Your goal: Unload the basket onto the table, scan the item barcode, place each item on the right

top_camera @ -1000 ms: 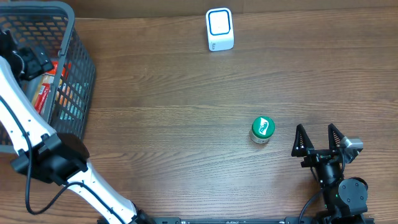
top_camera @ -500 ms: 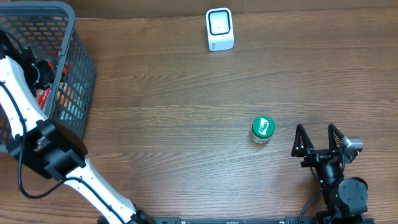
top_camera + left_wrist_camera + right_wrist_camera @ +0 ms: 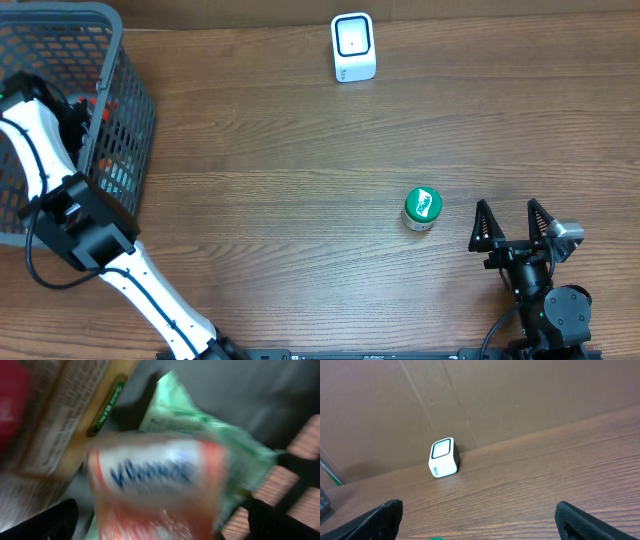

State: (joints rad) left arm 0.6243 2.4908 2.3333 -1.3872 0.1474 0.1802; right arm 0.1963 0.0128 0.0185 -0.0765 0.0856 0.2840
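My left gripper (image 3: 160, 527) is down inside the grey mesh basket (image 3: 112, 45) at the table's left. It stands open, its dark fingers (image 3: 52, 520) on either side of a blurred orange-and-white packet (image 3: 160, 475) with blue lettering. Whether they touch the packet I cannot tell. The white barcode scanner (image 3: 353, 47) stands at the far middle edge and also shows as the scanner (image 3: 443, 457) in the right wrist view. My right gripper (image 3: 508, 215) rests open at the near right with nothing between its fingers.
A green-lidded jar (image 3: 422, 209) stands just left of the right gripper. In the basket, a pale green packet (image 3: 200, 425) and a printed cardboard box (image 3: 65, 415) lie beside the orange packet. A cardboard wall (image 3: 520, 395) rises behind the scanner.
My left arm has reached lower into the basket. The right arm, the jar and the scanner have not moved.
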